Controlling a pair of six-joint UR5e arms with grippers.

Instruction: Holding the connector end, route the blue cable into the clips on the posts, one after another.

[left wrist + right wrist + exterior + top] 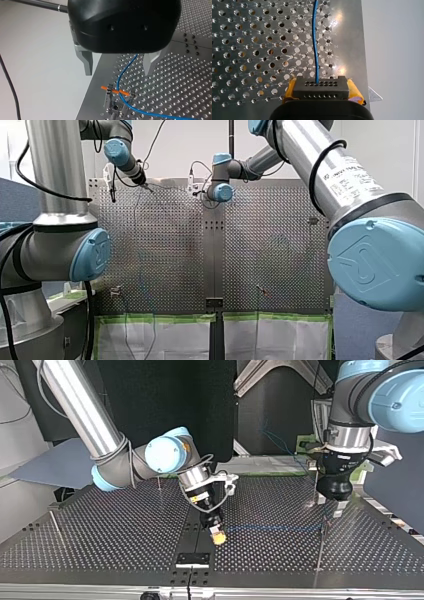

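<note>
My right gripper (322,93) has its yellow pads (290,91) shut on the black connector (321,83). The blue cable (314,42) leaves the connector and runs ahead over the perforated plate. In the top view this gripper (217,535) hangs low at the table's middle, and the cable (270,527) stretches toward the view's right. There my left gripper (327,505) hovers over a post. Its metal fingers (86,62) stand open, with the cable (125,70) passing between them down into a clip (117,96) that has an orange bar across it.
Thin posts stand on the perforated table (125,550): one at the top view's left (55,527), one at the back (159,482), one near the front right (320,552). A black bracket (192,559) sits at the front middle. The clip is close to the plate's edge.
</note>
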